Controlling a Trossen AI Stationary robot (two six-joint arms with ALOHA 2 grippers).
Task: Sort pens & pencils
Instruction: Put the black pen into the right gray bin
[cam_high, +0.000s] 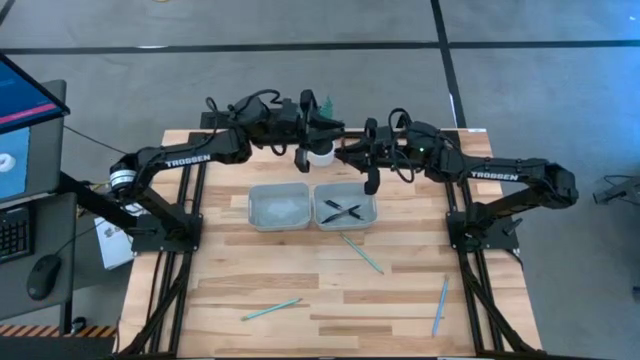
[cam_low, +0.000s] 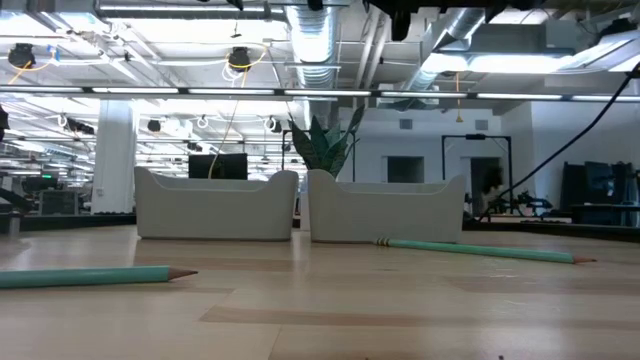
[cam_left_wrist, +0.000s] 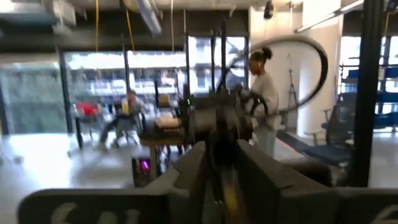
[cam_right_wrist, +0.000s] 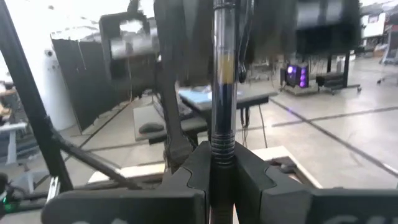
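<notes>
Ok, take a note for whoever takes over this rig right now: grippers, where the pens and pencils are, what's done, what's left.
Right gripper: shut on a pen, raised behind the right tray.
Left gripper: raised behind the left tray, close to the right one; its grip is unclear.
Done: two pens lie crossed in the right tray.
Left: place the held pen; three pencils lie loose on the table, one near the right tray, one front left, one front right.
</notes>
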